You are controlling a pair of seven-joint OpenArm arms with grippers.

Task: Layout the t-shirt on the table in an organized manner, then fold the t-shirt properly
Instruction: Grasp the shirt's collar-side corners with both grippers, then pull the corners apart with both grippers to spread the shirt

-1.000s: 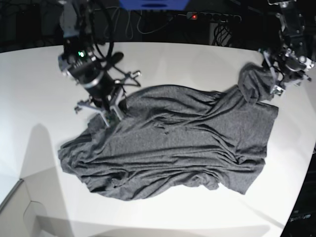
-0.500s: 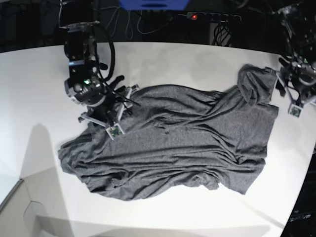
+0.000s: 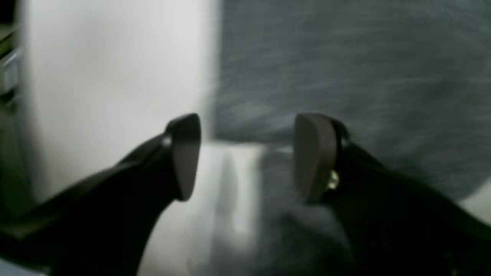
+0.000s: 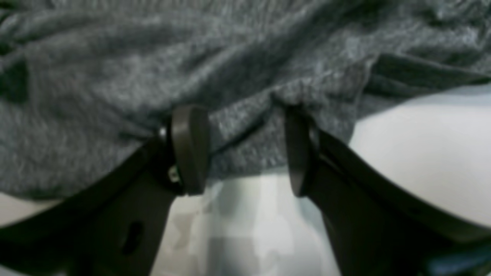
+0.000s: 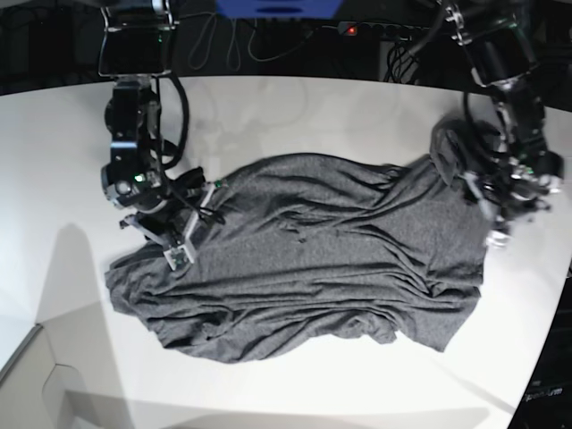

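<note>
The t-shirt sprawls across the middle of the table, reaching toward its right edge — spread but heavily wrinkled, one sleeve bunched, so layout looks unfinished and folding not begun. Both the right gripper and the left gripper stand released — empty.

The white tabletop has a curved far edge and runs wide around its load. One thing lies directly on it: the grey shirt, spread rumpled across the middle and reaching close to the right edge, with bare white along the near, left and far sides.
</note>
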